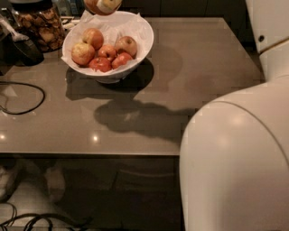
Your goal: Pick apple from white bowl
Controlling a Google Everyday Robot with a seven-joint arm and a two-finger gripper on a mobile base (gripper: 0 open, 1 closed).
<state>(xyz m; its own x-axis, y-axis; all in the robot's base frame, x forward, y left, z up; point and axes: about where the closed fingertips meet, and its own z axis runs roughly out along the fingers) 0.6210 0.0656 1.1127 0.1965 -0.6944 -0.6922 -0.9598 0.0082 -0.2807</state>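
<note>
The white bowl (141, 41), lined with crumpled white paper, stands at the back left of the grey table and holds several red and orange-red apples. Another reddish apple (93, 5) hangs in the air above the bowl's far rim, cut off by the top edge of the camera view. My gripper (106, 4) is shut on it; only a pale finger tip shows against the fruit, the rest is out of view above. The apple is clear of the bowl and touches nothing else.
A glass jar of brown snacks (41, 26) stands left of the bowl, with a dark object (21, 48) in front of it. A black cable (27, 98) loops on the table's left. My white arm (239, 158) fills the right foreground. The table's front edge (90, 152) runs across the middle.
</note>
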